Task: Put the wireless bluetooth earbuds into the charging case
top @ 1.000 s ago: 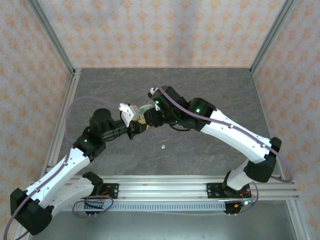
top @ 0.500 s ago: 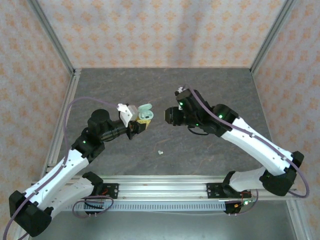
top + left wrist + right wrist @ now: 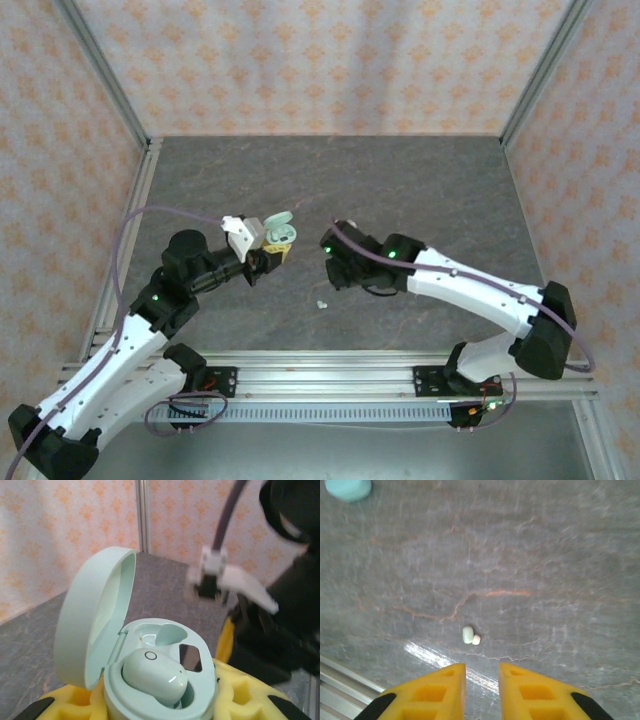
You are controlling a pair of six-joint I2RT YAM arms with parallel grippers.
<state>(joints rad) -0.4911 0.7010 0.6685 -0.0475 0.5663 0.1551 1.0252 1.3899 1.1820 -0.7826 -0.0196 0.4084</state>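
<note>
Left gripper (image 3: 268,255) pinches the open case (image 3: 95,620), one earbud (image 3: 154,674) seated inside. Right gripper (image 3: 482,680), its jaws narrowly apart and empty, hangs over the desk (image 3: 545,555), a loose earbud (image 3: 468,634) lying just beyond its tips.

Left arm: rises from its base at lower left, elbow bent, forearm angled toward centre. Left hand (image 3: 268,256) is raised off the desk (image 3: 430,190), fingers clamped on the open charging case (image 3: 160,680).

Right arm: long reach from its base at lower right, stretched leftward, wrist tipped down. Right hand (image 3: 482,690) hangs above the desk, yellow fingers (image 3: 432,694) parted by a narrow gap, nothing between them.
</note>
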